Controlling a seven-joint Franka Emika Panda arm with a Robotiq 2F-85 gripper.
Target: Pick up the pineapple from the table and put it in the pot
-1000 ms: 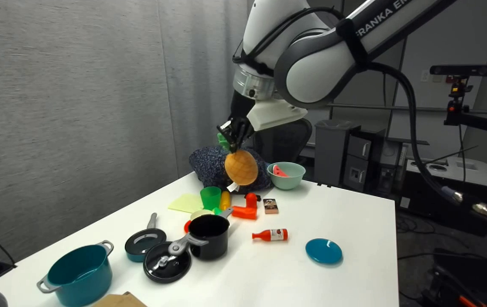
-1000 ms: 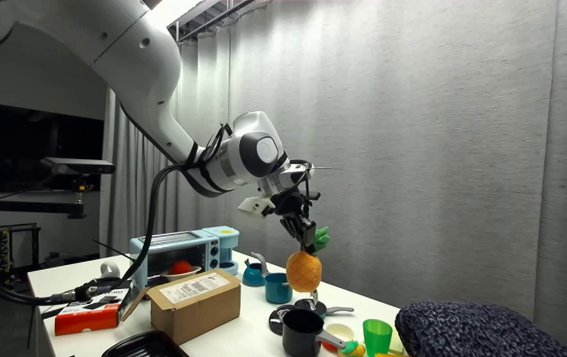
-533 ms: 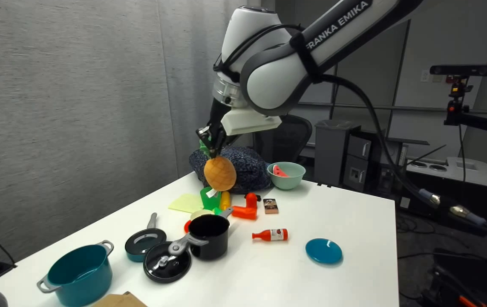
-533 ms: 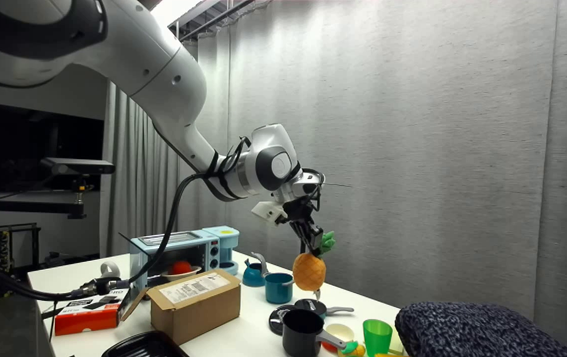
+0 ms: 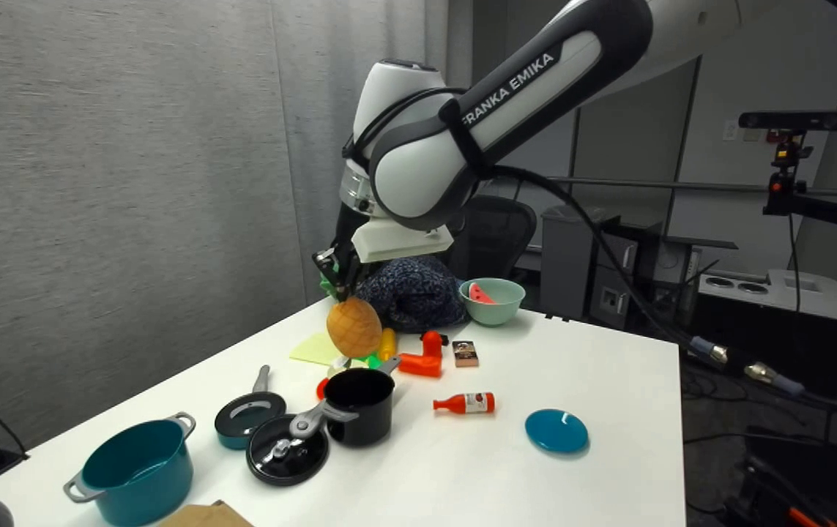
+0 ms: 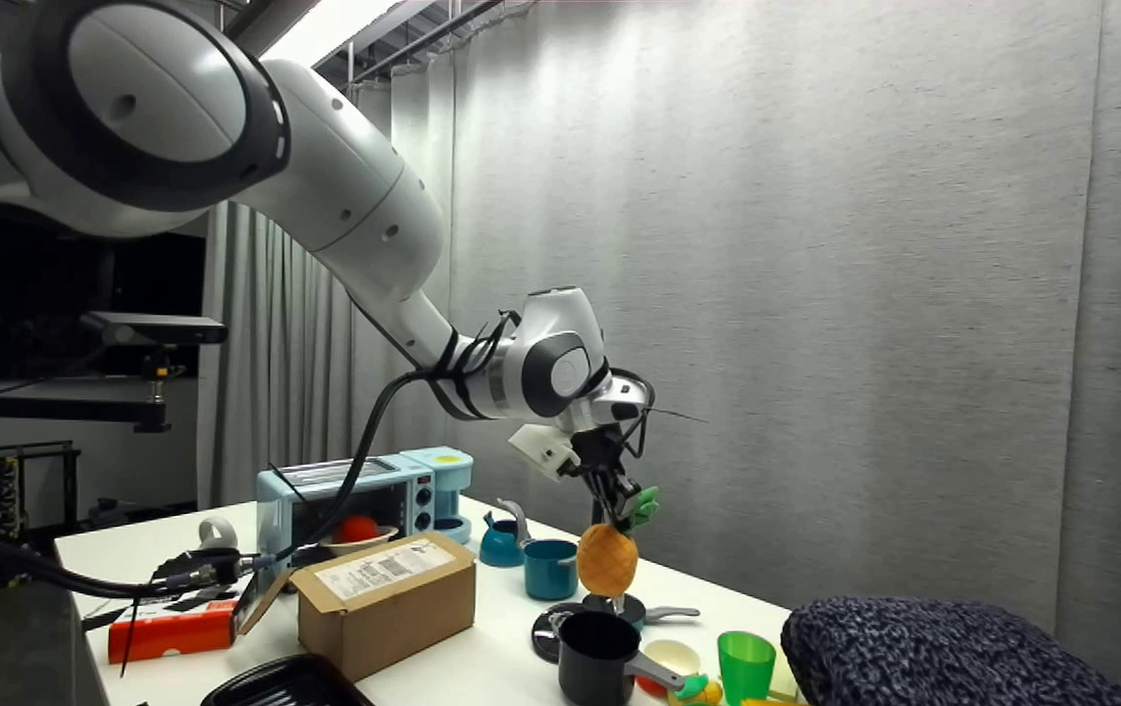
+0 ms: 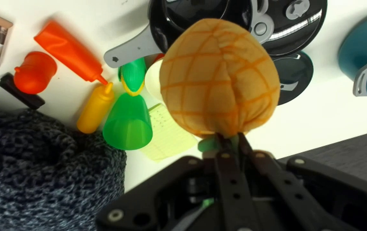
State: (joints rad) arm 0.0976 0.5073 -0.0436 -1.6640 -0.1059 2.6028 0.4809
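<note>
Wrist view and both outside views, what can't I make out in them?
Wrist view: part of the black pot, hidden behind the pineapple and cut off by the top edge.
Wrist view: much of the pineapple's green tuft, hidden behind the pincer.
Wrist view: marks on the yellow paper, too small to read.
In an exterior view: part of the black ridged tray, cut off by the bottom edge.

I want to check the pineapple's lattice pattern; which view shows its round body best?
The wrist view: the pineapple, held by the tool, is largest there, its crisscross lines clear. Both exterior views show it smaller, its lines fainter, with green leaves beside the tool.
</note>
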